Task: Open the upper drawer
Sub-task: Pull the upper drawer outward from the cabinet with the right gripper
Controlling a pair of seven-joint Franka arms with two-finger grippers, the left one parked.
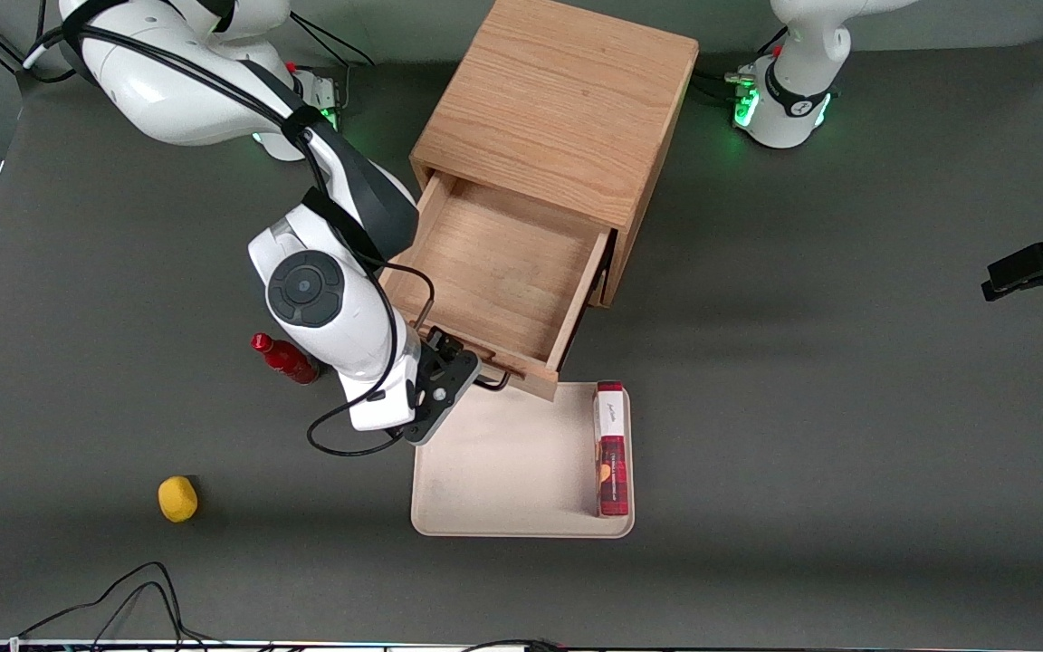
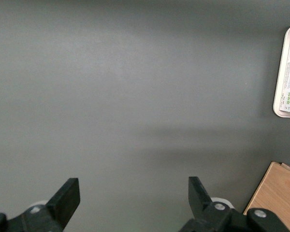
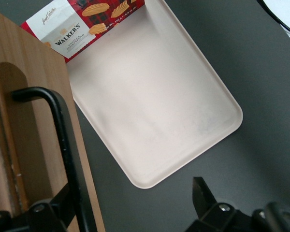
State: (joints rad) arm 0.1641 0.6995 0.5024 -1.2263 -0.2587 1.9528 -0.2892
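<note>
Yellow shows first in the front view: a small yellow lump (image 1: 177, 499) lies alone on the dark table (image 1: 847, 407) toward the working arm's end. Next comes a red bottle (image 1: 284, 359), lying just beside the right arm and partly hidden by it. The gripper (image 1: 460, 376) sits at the drawer's front edge, above the near corner of the beige tray (image 1: 503, 471). In the right wrist view its fingers are spread, one finger (image 3: 205, 198) over the table and the other tucked against the black handle (image 3: 63, 140), so the bar stands between them with clear room to spare; the claw looks released rather than clenched on anything.

The upper drawer (image 1: 499, 272) is pulled well out of the wooden cabinet (image 1: 558, 109), its bare wooden floor open to view with nothing in it, and its front overhangs the tray's edge. A biscuit box (image 1: 611, 448) lies along the tray's side nearest the parked arm, close to the drawer's corner.

Judged from this, the opening itself appears done: the drawer is out most of its travel. What seems left is only for the gripper to draw clear of the handle without nudging the drawer back.
</note>
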